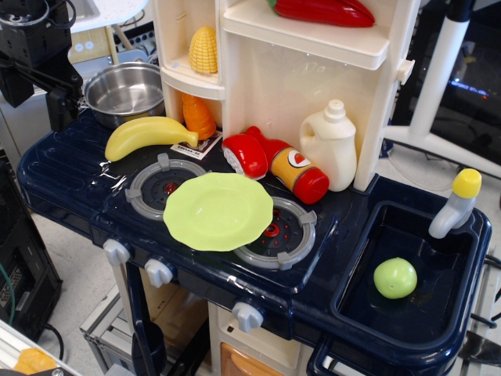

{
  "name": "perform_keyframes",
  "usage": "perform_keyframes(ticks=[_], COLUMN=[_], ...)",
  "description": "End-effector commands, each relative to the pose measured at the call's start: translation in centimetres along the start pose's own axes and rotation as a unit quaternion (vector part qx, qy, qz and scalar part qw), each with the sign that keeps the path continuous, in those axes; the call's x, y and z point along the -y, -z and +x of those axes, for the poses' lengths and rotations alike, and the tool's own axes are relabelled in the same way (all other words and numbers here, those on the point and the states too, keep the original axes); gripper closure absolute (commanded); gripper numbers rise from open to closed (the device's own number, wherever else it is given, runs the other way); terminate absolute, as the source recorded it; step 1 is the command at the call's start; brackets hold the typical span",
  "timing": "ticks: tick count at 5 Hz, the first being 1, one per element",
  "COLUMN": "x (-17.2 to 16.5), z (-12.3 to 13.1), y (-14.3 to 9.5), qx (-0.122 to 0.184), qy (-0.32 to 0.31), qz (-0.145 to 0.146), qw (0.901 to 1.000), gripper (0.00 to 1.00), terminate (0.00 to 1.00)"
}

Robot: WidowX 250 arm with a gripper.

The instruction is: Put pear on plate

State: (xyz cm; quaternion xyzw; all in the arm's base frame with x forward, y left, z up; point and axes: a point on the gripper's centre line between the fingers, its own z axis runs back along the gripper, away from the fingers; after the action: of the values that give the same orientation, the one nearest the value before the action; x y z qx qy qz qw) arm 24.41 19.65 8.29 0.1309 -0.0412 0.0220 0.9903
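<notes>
Light-green pear sits in the dark-blue sink, bottom right, well apart from your gripper — opposite end of the desk. Gripper's up at top left, black, just beside the steel pot; can't tell how far open it is, nothing seen in it. Lime plate lies flat btwn the two stove burners, overlapping both, roughly midway from gripper to pear. Yellow banana near the gripper, just below the pot. Red ketchup bottle & white jug are behind the plate.
</notes>
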Motion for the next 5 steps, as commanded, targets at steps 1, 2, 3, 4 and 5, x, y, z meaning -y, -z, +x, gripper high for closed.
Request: perform_keyframes(ticks=[1,2,3,4,5], x=[0.0,3.6,7.7,12.7,17.9], z=[0.0,0.8,1.3,1.2,1.8], y=[0.0,-5.8,-10.3,-11.1,-10.7], qx=[0.000,-0.015,-0.028,-0.020,-0.032], qy=[0.000,-0.028,-0.065,-0.134,-0.224], qz=[0.000,0.042,0.067,0.083,0.062], qw=[1.0000,0.9986,0.9952,0.9873,0.9722], gripper=[0.00,0.00,0.00,0.00,0.00], terminate=[0.00,0.00,0.00,0.00,0.00])
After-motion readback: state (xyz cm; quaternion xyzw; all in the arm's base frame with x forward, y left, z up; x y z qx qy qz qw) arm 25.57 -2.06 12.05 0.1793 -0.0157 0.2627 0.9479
